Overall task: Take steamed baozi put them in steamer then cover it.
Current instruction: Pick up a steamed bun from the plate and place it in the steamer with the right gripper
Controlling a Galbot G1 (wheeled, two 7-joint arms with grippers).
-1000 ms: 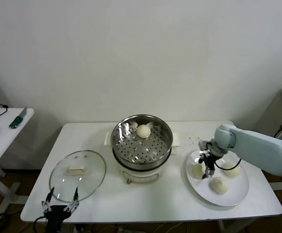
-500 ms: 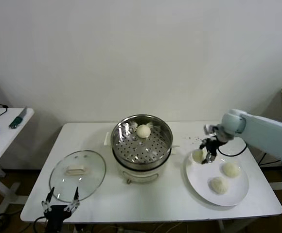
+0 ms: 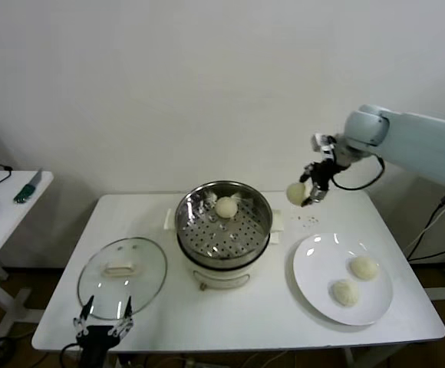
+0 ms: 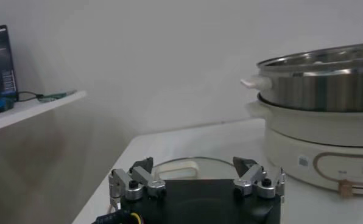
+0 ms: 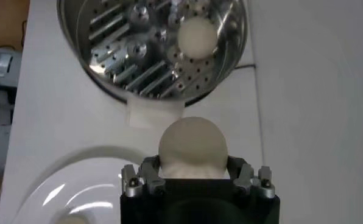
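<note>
High above the white table [image 3: 207, 322], off to the right of the steamer [image 3: 224, 222], the right gripper [image 3: 312, 186] hangs in the air with its fingers clamped on a bun [image 3: 295, 192]; from the right wrist camera that bun [image 5: 192, 147] sits snug between the two finger pads, with the steamer [image 5: 151, 49] down below it. One bun [image 3: 226, 207] already lies inside the steel basket, toward its far side on the holed floor, and it also shows from the right wrist [image 5: 198, 35]. Two more buns, one [image 3: 364, 267] farther back and one [image 3: 344, 292] nearer the front, rest on the white plate [image 3: 314, 264] at the right side of the table, apart from each other. The glass lid [image 3: 123, 276] lies flat on the table to the left of the steamer, its cream handle facing up. Just at the table's front left edge, near the lid, the left gripper [image 3: 102, 331] is parked low with its fingers spread apart, and its own camera shows it [image 4: 197, 181] holding nothing, the lid [image 4: 178, 167] lying just beyond it and the steamer [image 4: 318, 115] farther off.
</note>
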